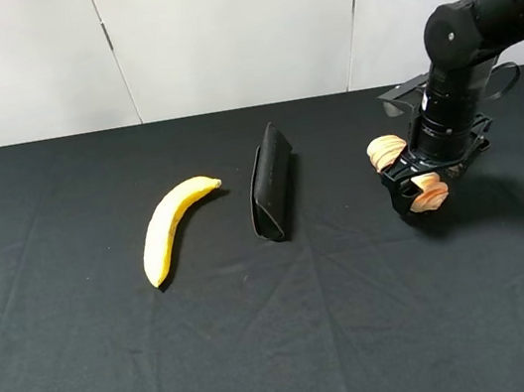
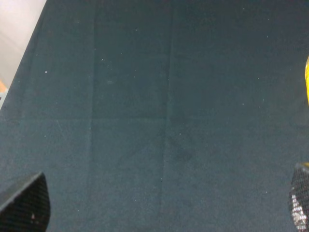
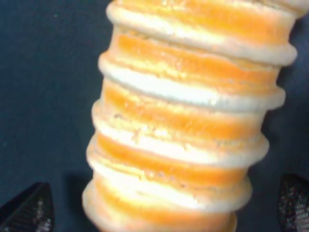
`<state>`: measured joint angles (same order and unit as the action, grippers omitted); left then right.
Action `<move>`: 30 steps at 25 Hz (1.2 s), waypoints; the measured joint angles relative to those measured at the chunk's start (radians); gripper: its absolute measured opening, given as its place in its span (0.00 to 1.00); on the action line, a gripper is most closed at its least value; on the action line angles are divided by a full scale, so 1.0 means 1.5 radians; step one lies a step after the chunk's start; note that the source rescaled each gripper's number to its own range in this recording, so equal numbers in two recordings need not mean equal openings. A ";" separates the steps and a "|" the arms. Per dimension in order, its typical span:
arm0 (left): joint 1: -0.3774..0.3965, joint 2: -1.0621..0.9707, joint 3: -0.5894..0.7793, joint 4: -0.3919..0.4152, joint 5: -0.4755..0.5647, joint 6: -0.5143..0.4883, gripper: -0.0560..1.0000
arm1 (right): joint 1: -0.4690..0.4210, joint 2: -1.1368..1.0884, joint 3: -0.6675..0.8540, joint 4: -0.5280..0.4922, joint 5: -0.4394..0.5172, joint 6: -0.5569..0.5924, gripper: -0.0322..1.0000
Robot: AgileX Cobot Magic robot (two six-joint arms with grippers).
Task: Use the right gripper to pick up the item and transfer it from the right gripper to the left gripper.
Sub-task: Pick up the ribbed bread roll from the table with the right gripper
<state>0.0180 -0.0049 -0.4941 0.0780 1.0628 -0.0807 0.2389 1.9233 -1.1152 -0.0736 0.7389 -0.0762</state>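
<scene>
A surface (image 1: 93, 385) draped in matt black cloth, faintly creased along old fold lines, takes up most of the scene. Over its right side the bulky black right arm (image 1: 473, 15) bends down, and the right hand (image 1: 414, 179) sits low over the item (image 1: 385, 151), straddling its middle. Near the centre lies a slim black folded case (image 1: 272, 182). Left of that is a smooth yellow banana (image 1: 172, 226). Both are well apart from the work.

The item is a ridged oblong loaf with cream ribs and orange-tan grooves, much like a sliced roll. It lies on the cloth at the right, its long axis slanting from far-left to near-right, and one end pokes out on each side of the hand. In the right wrist view it runs lengthwise between the flat black fingers (image 3: 29, 210). They are spread wide across its narrow width, with cloth showing in between, so nothing is gripped yet. I'd judge that closing across that width comes next.

The left hand (image 2: 161, 205) is out of the high view. Its own camera shows the tips spread wide over bare cloth, holding nothing, with a sliver of banana at the edge. I'd place it off to the left, so the right hand is much nearer.
</scene>
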 joint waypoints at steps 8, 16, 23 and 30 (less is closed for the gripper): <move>0.000 0.000 0.000 0.000 0.000 0.000 0.99 | 0.000 0.027 0.000 -0.002 -0.006 0.000 1.00; 0.000 0.000 0.000 0.000 0.000 0.000 0.99 | 0.000 0.030 0.000 0.001 -0.006 0.000 0.67; 0.000 0.000 0.000 0.000 0.000 0.000 0.99 | 0.000 0.030 0.000 -0.002 -0.006 0.000 0.19; 0.000 0.000 0.000 0.000 0.000 0.000 0.99 | 0.000 0.010 -0.013 -0.002 0.033 0.000 0.12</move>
<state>0.0180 -0.0049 -0.4941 0.0780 1.0628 -0.0807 0.2389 1.9381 -1.1354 -0.0761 0.7890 -0.0762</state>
